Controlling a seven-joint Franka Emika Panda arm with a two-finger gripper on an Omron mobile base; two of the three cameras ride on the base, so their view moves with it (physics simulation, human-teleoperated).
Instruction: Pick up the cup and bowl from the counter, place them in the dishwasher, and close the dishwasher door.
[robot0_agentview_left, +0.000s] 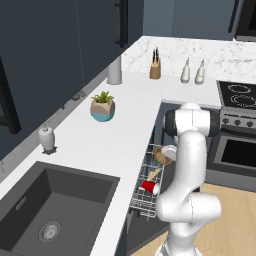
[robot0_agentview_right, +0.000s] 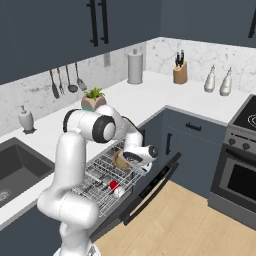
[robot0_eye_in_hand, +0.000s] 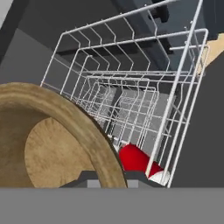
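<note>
I'm working in a home kitchen: a white marbled bench (robot0_agentview_left: 125, 125) runs in an L past a dark sink (robot0_agentview_left: 55, 200), with a stove and oven (robot0_agentview_left: 239, 125), a knife block (robot0_agentview_right: 180, 74), hanging utensils (robot0_agentview_right: 65, 82) and an open dishwasher (robot0_agentview_right: 107, 177) under dark blue cabinets (robot0_agentview_right: 60, 25).

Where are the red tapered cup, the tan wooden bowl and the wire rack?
red tapered cup (robot0_agentview_left: 148, 187): left base view, on its side wall, lying in the rack.
tan wooden bowl (robot0_eye_in_hand: 52, 148): hand view, on its pale inner bottom.
silver-white wire rack (robot0_agentview_right: 100, 172): right base view, on its grid.
</note>
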